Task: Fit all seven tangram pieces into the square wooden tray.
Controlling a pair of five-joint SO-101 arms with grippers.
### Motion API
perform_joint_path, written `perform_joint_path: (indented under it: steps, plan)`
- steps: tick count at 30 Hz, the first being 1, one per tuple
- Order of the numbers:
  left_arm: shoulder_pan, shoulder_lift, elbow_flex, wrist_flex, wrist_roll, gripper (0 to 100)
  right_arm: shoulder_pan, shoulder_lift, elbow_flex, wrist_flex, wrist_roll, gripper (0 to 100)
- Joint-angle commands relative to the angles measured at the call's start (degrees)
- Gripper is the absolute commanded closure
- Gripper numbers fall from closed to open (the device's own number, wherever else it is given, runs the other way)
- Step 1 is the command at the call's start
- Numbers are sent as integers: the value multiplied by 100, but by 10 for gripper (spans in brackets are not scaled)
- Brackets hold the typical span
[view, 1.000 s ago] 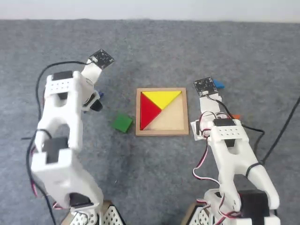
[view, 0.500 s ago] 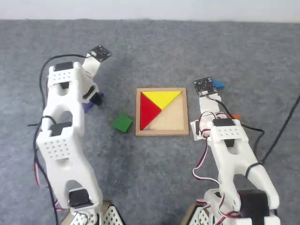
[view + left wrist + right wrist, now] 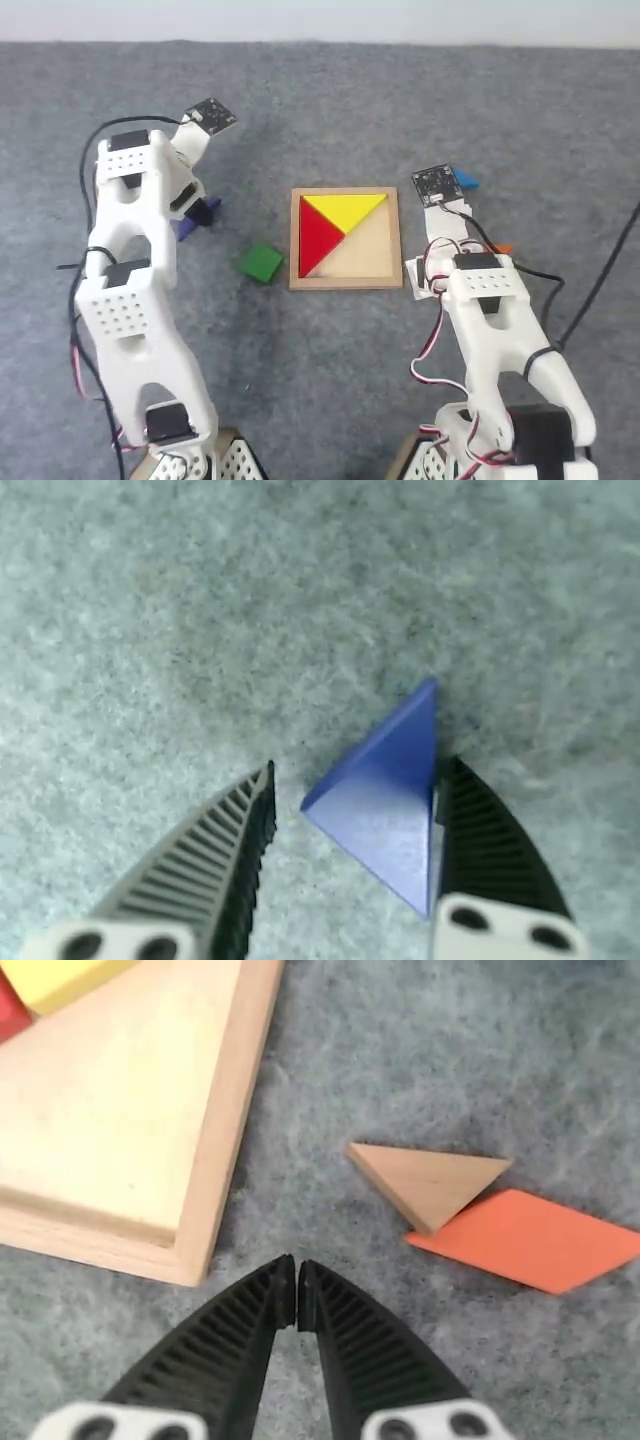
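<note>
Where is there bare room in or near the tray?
Bare: the floor of the wooden tray between red triangle, yellow triangle and its near-right corner; the mat before the tray. Crowded: right of the tray, tan triangle, orange parallelogram, right hand.

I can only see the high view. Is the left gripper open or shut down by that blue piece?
Observer: Open. The left gripper straddles the blue triangle. One finger seems to touch its edge and the other stands apart.
Operator: And the right gripper? The arm hides it from me.
Observer: The right gripper is shut and empty, over the grey carpet just off the tray corner.
Operator: Any pieces near it?
Observer: A tan triangle lies on the carpet ahead of it, touching an orange parallelogram.
</note>
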Motion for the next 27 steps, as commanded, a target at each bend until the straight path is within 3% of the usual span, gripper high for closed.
perform_joint_path:
  steps: [1, 12, 23, 27]
  plan:
    - [-325, 9, -84, 88, -53, 750, -31, -312, -53, -101, -26, 980]
    - [-264, 888, -1411, 1125, 308, 761, -84, -312, -53, -136, -26, 980]
    - [-273, 2681, -4435, 3042, 141, 763, -84, -312, -53, -136, -26, 980]
    - [-281, 2875, -4699, 3077, 158, 763, -84, -312, -53, -136, -26, 980]
